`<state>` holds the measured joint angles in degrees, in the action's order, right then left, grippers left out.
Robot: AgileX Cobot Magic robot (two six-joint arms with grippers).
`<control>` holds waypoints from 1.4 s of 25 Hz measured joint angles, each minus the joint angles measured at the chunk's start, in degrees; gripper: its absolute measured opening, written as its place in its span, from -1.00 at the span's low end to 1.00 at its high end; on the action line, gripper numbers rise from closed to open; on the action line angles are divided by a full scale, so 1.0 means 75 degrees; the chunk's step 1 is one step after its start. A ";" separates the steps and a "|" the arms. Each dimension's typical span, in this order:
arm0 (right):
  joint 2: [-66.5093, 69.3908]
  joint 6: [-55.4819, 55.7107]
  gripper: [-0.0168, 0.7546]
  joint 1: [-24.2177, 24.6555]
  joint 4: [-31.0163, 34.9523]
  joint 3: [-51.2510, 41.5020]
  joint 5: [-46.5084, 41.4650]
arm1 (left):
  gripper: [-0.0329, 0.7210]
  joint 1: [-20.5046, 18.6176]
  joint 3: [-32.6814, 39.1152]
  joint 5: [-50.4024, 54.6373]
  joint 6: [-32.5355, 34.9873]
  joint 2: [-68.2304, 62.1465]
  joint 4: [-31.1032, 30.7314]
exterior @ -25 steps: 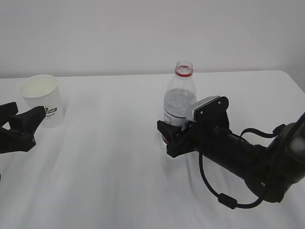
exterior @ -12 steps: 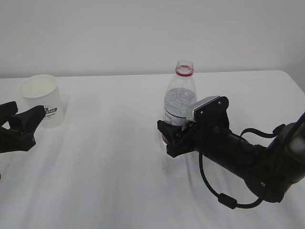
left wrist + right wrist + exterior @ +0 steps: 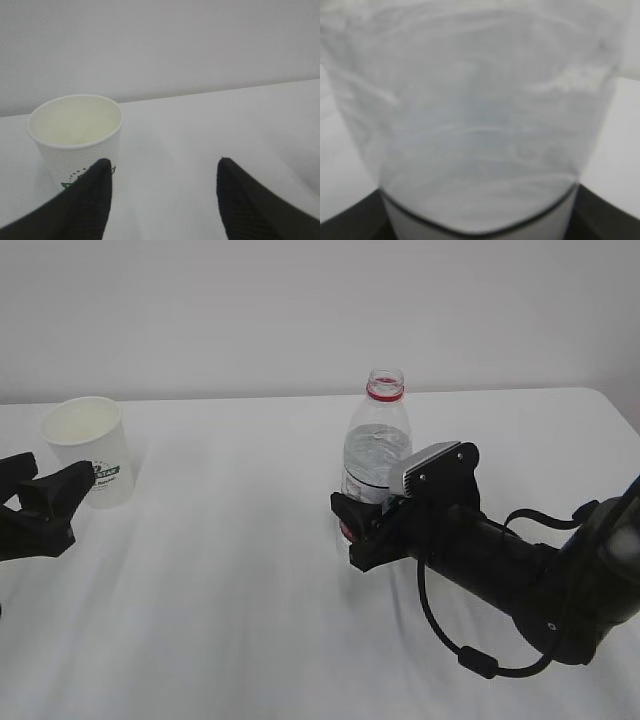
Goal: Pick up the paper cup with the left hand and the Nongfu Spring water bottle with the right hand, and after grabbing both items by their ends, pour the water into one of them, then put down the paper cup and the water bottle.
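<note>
On the white counter point(image 3: 250, 570) a paper cup point(image 3: 90, 450) stands upright near the left edge, its mouth open and its green print facing forward. The left pincer point(image 3: 45, 495) hovers well above the counter just in front of the cup with its two black fingers point(image 3: 92, 200) spread wide. In the left wrist view the cup lies ahead of the left finger rather than between the two, and nothing is held.

Near the middle of the counter a clear water bottle point(image 3: 378, 445) stands upright, uncapped, with a red ring at its neck and water point(image 3: 375, 455) inside. The right pincer point(image 3: 358, 530) reaches in from the right at the bottle's lower part. The right wrist view is filled by the bottle's body point(image 3: 475, 125), with dark fingers at both lower corners hugging its sides. They press the plastic.
</note>
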<state>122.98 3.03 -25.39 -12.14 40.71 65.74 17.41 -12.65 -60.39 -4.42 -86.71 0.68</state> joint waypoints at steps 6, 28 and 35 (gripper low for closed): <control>-0.0080 -0.0404 0.26 0.0000 -0.0015 -0.0123 0.0012 | 0.33 0.0000 0.0000 0.0000 0.0000 0.0000 0.0000; -0.2493 -0.0853 0.25 0.0000 0.0649 -0.2076 -0.0499 | 0.33 0.0000 0.0000 -0.0059 0.0000 0.0000 0.0000; -0.3352 -0.0776 0.25 0.0000 0.0648 -0.2439 -0.0513 | 0.33 0.0000 0.0000 -0.0356 0.0000 0.0000 0.0000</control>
<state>97.84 -2.79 -25.39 -7.28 22.41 61.89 17.41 -12.65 -63.06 -4.42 -86.71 0.68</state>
